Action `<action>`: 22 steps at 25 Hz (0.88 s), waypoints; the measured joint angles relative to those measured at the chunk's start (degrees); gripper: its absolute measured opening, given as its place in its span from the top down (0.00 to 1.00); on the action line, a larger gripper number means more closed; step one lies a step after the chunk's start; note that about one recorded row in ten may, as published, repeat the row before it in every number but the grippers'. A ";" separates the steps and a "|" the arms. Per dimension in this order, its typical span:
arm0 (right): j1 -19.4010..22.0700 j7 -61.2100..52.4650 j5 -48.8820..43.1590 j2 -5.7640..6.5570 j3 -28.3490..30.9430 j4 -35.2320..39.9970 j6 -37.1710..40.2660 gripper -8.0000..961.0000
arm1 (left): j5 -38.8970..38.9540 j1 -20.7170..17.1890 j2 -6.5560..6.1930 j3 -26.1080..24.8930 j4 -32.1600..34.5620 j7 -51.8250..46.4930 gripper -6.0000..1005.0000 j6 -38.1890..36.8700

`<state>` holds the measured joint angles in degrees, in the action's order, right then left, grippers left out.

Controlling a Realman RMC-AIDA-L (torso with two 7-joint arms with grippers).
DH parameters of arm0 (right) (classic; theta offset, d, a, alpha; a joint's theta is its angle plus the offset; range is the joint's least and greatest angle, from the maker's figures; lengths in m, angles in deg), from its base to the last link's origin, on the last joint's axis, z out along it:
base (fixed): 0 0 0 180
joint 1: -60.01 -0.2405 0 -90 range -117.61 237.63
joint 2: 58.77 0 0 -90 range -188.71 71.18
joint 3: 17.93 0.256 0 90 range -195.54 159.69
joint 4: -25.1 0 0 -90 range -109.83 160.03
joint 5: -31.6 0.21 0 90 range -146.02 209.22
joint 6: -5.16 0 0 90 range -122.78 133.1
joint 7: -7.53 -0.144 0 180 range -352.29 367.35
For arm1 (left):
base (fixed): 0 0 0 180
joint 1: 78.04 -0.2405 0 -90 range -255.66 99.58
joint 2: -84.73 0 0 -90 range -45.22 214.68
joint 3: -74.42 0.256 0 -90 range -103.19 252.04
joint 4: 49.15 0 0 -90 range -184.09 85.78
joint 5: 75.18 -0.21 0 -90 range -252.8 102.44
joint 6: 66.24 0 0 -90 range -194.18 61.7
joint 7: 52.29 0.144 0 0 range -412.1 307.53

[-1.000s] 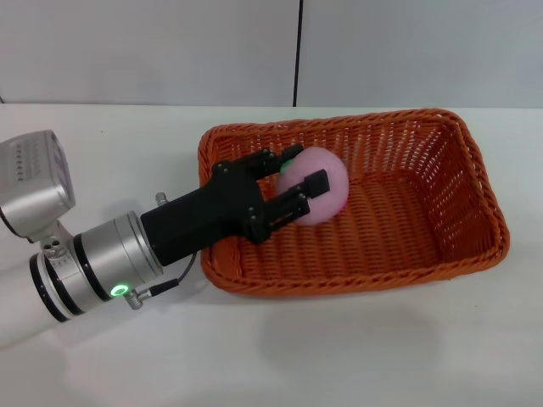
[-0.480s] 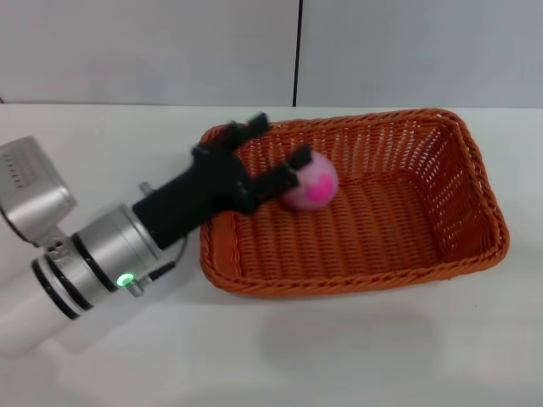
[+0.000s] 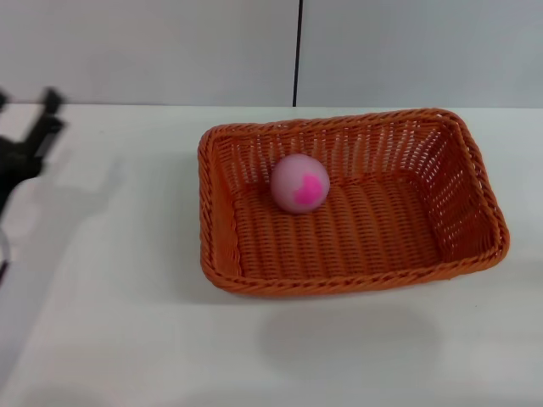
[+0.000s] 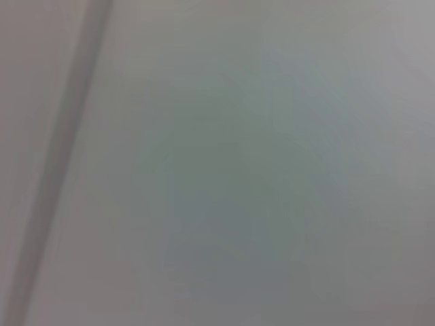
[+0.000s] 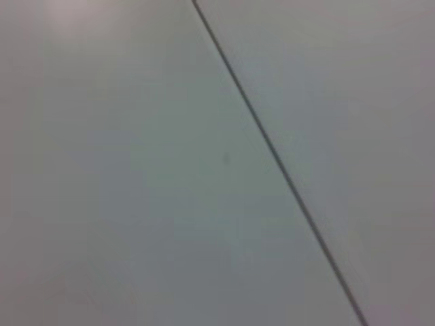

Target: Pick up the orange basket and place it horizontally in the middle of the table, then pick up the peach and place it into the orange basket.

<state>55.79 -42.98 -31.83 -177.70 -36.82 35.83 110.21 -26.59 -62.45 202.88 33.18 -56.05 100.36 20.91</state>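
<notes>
Left claw (image 3: 24, 140) shows only in the head view, at the far left edge of the desk (image 3: 110, 339), dark and smeared. Two finger tips stick up with a gap between them, so it looks spread and carries nothing. It is well apart from the orange basket (image 3: 475, 229).

Moving outward from the claw, bare white desk lies between it and the basket's left rim. The orange basket sits lengthwise across the middle of the desk, its long sides running left to right and its open top up. The peach (image 3: 300, 182) rests inside it on the woven floor, toward the back left part of the basket, just beside the rear wall. Its darker pink blotch faces the head camera. Nothing touches the peach but the basket.

Neither wrist view shows any of this. The left wrist view holds only a plain grey surface with a faint darker band along one side. The right wrist view holds a similar pale surface crossed by a thin dark line. No claw fingers appear in either, and the right claw is out of the head view as well.
</notes>
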 joint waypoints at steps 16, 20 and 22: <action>-6.16 16.89 -0.05 -0.13 0.90 -11.44 -4.29 0.36 | -0.24 -4.35 -0.01 -5.72 10.94 0.02 0.14 5.74; -6.46 16.73 -0.03 -0.02 0.94 -11.24 -4.53 0.36 | -0.40 -5.63 0.28 -5.69 9.14 0.00 0.14 6.11; -6.32 16.97 0.00 -0.02 0.97 -11.18 -4.89 0.36 | -0.42 -5.81 0.28 -5.51 8.44 -0.04 0.14 6.07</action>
<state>49.48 -26.01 -31.82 -177.72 -35.85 24.65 105.31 -27.01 -68.25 203.16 27.67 -47.62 100.32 26.97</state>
